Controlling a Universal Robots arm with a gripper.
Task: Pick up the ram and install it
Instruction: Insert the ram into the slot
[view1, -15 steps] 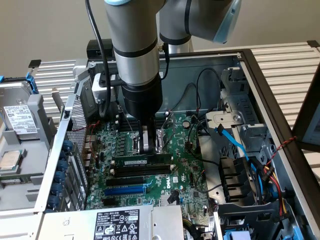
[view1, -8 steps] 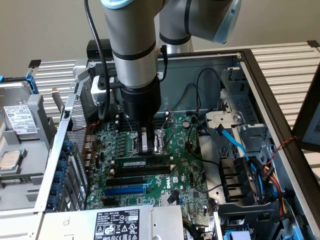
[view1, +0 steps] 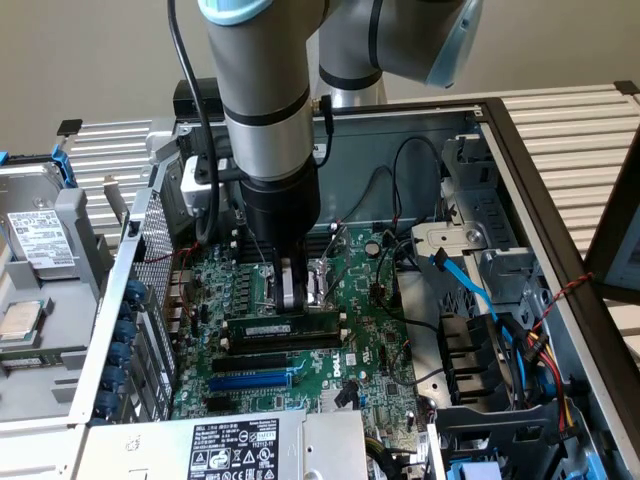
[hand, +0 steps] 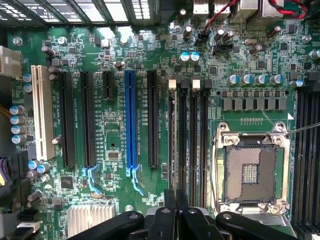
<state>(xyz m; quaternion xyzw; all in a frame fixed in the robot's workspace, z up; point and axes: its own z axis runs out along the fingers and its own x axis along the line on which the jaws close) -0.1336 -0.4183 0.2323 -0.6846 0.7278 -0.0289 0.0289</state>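
Claw (hand: 175, 205) shut, fingertips drawn together with nothing plainly pinched between them, hanging low over the motherboard (hand: 115, 150) just beside the CPU socket (hand: 250, 172). Ram (view1: 280, 328) standing on edge in a black memory slot near that socket, right under the claw tips; impossible to tell whether touching or just apart

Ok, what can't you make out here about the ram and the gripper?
1. Exterior view: the arm and its shadow hide whether the gripper touches the ram.
2. Exterior view: the print on the ram's label is too small to read.
3. Wrist view: the picture's edge cuts off the gripper's body.
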